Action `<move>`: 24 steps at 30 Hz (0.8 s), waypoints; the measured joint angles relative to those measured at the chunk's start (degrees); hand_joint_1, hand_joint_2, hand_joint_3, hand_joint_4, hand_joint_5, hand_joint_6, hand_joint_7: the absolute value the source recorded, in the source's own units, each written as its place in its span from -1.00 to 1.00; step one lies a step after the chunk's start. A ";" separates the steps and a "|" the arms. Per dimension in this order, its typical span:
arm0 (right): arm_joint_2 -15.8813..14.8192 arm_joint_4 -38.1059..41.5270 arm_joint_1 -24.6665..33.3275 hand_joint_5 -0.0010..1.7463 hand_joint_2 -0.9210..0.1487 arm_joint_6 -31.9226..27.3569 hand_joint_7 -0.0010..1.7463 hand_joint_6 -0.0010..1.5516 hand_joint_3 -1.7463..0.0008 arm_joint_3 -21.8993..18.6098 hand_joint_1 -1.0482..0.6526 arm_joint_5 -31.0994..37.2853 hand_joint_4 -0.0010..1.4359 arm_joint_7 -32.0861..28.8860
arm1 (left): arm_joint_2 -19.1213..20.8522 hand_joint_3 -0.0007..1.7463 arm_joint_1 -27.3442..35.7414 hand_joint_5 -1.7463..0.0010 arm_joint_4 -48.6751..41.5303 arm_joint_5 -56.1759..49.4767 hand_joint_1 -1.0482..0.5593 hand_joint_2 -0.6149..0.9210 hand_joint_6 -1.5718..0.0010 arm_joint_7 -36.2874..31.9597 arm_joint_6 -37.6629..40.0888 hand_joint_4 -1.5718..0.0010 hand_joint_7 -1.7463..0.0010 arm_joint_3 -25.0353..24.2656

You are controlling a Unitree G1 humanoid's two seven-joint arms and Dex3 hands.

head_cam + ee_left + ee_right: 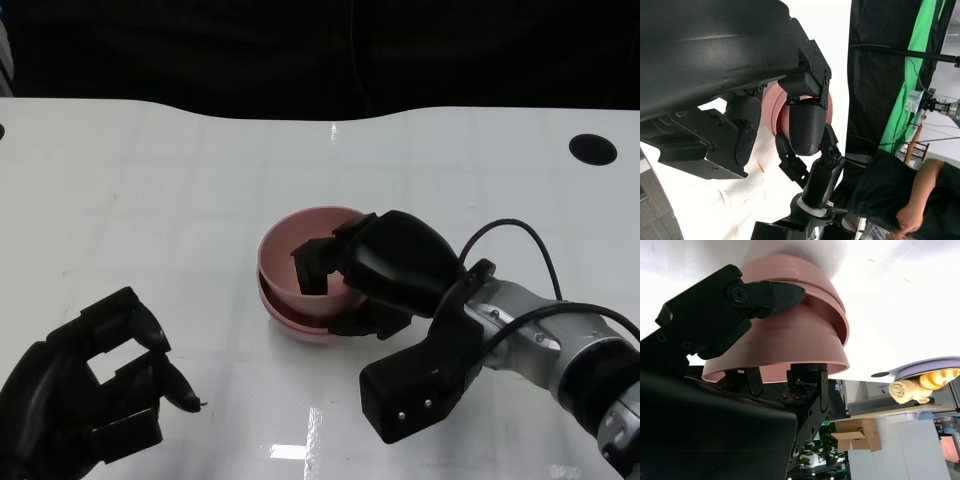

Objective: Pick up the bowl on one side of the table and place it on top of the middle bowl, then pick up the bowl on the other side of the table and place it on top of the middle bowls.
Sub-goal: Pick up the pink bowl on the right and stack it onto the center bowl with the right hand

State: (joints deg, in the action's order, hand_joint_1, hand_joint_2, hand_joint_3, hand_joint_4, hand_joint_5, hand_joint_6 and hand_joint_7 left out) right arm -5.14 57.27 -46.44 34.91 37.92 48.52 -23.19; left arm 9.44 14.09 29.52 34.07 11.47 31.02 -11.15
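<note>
Nearest to me, my left hand [85,395] hovers low over the white table [150,200], palm turned inward, its black fingers [150,335] curled into a loose claw around nothing, tips close together. Its shell is matte black plastic, blocky at the knuckles.

Further out, my right hand [385,265] reaches in from the right on a silver forearm [540,335] with a black cable looping over it. The hand is held about level at the pink bowls [300,265] at the middle of the table. Some fingers hook inside the top bowl [790,345] while others press its outer wall, so I grip its rim. In the right wrist view that bowl sits nested and slightly askew in the bowl beneath it [805,275]. Both are smooth, round, dull pink plastic with flared rims.

Beyond, the glossy table ends at a curved edge against a dark backdrop [300,50]
</note>
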 measured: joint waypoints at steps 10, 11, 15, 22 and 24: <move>0.18 0.32 -0.28 0.97 -0.78 -0.12 0.48 -0.02 0.56 0.56 -0.09 0.12 0.19 -0.40 | -0.09 0.46 0.00 -1.00 -0.12 -0.44 0.62 0.98 0.17 0.00 -0.55 -0.09 -1.00 0.41; 0.19 0.31 -0.29 0.91 -0.83 -0.25 0.15 0.09 0.64 0.61 -0.12 0.22 0.14 -0.62 | -0.10 0.46 0.00 -1.00 -0.12 -0.44 0.62 0.98 0.17 0.00 -0.55 -0.09 -1.00 0.43; 0.19 -0.19 -0.51 -0.46 -0.98 -1.70 -0.79 -0.19 0.67 0.79 -0.52 0.36 -0.36 -0.70 | -0.12 0.47 0.00 -1.00 -0.16 -0.44 0.62 0.97 0.16 0.00 -0.62 -0.09 -1.00 0.47; 0.10 -2.58 0.12 -1.00 -1.00 -8.13 -1.00 -0.99 0.30 0.28 -0.99 -2.22 -1.00 12.49 | -0.14 0.47 -0.02 -1.00 -0.26 -0.42 0.63 0.98 0.16 0.00 -0.62 -0.10 -1.00 0.49; 0.09 -3.19 0.44 -1.00 -1.00 -9.31 -1.00 -1.00 0.24 0.39 -1.00 -2.12 -1.00 12.99 | -0.14 0.47 -0.02 -1.00 -0.26 -0.43 0.63 0.99 0.16 0.00 -0.63 -0.10 -1.00 0.49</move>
State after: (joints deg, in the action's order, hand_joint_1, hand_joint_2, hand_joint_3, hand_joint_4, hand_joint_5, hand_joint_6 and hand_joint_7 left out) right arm -5.05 54.07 -46.00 25.60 38.31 46.40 -10.20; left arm 9.30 14.07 29.26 33.64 11.46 30.40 -10.66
